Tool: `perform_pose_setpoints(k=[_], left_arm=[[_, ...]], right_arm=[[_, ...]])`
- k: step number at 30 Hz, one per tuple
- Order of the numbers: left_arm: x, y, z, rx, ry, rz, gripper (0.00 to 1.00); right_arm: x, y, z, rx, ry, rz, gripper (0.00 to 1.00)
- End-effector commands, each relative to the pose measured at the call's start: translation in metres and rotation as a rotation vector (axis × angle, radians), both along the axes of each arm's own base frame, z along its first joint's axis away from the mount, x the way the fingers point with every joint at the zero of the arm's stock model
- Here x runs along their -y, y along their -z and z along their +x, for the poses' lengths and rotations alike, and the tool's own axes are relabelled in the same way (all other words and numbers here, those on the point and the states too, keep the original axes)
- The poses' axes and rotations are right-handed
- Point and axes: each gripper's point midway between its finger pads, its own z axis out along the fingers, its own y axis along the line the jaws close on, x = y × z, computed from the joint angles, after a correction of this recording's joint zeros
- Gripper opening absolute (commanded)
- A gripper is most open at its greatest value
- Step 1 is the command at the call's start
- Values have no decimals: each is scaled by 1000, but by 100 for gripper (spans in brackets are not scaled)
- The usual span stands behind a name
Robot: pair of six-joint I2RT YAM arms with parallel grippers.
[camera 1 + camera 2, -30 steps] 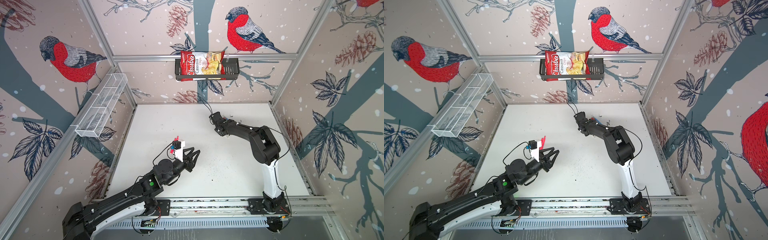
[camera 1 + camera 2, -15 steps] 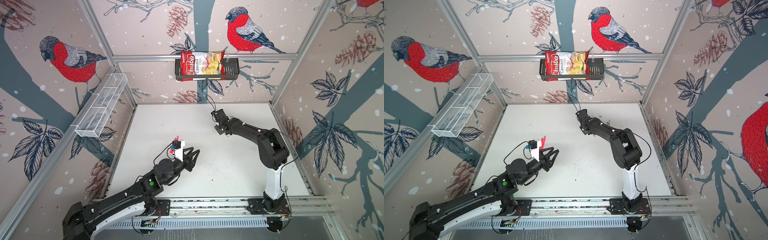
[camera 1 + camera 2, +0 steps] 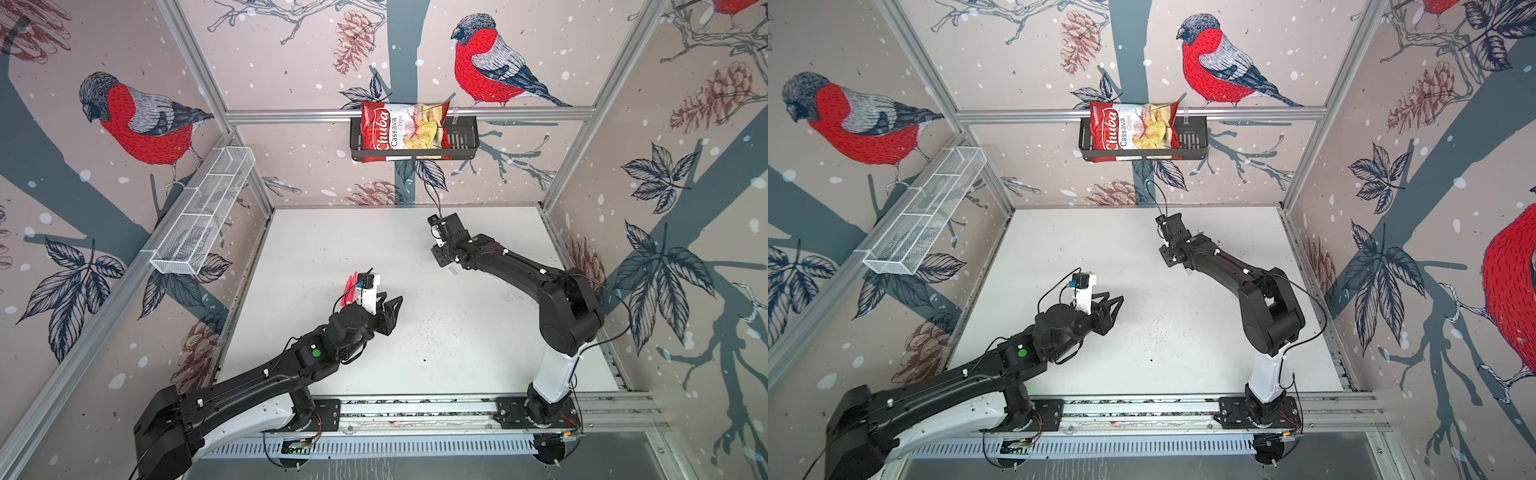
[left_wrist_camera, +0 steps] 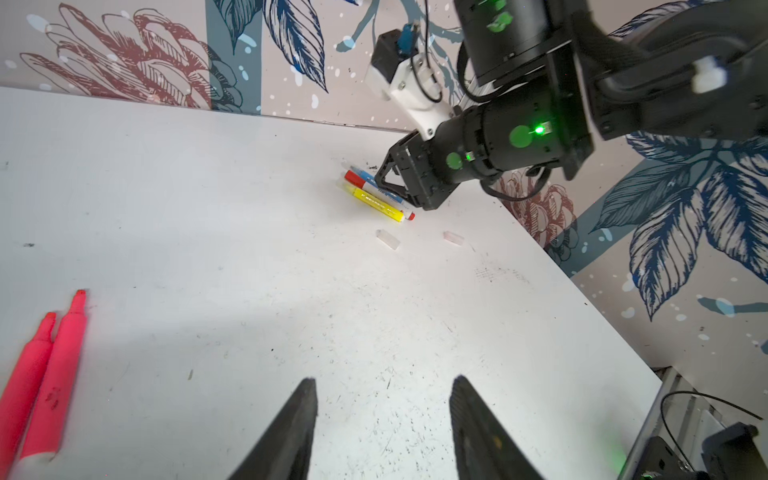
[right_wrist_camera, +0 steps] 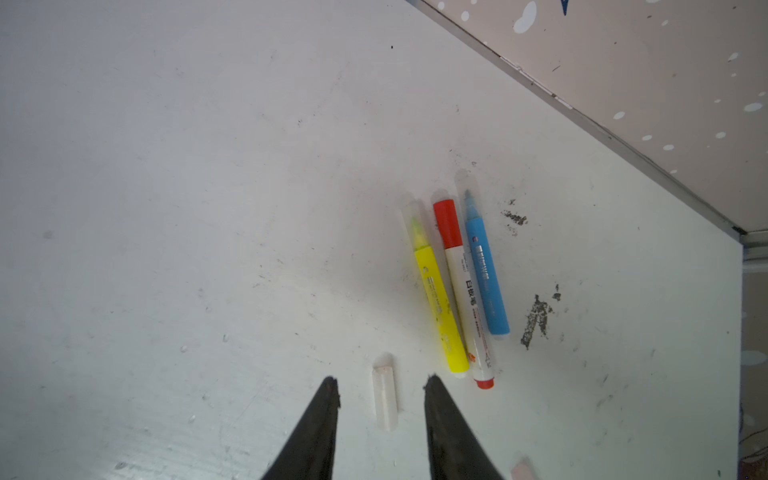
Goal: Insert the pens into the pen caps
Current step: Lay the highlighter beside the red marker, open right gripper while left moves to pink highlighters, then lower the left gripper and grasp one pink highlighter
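At the left, we saw two pink pens [image 4: 54, 374] lying uncapped and touching side by side on the white table [image 4: 187, 187]. Near them the left jaws stood spread and empty above the table. Farther right, a translucent cap [image 5: 384, 399] lay between the right jaws, which were spread on either side without touching it. Just beyond lay the yellow pen [image 5: 436, 303], white pen [image 5: 465, 299] and blue pen [image 5: 486, 278], side by side and capped.
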Motion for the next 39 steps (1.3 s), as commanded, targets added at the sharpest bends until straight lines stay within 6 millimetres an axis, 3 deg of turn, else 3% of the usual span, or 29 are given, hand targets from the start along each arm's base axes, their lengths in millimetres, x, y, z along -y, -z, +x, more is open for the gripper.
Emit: perform_pose_setpoints(k=[1,5,10,18,26,34,39], left_arm=[[-9,20,13,-100,-43,31,53],[-20,46,31,-223,-82,58,52],[-40,56,49,-268,-162,65,53],[-75,72,66,-293,-276,75,53],[-109,99,81,-341,-376,154,53],[-123,120,97,-401,-425,200,50],[-122,131,103,-425,-423,244,49]], right_arm=[[-7,-8,-10,-24,-9,88,38],[-10,-24,-17,-15,-20,158,40],[-20,-51,-37,14,-100,285,43],[-19,-91,-60,66,-160,473,49],[-15,-94,-71,58,-158,526,51],[-11,-95,-81,62,-160,555,53],[-7,-95,-87,61,-150,582,56]])
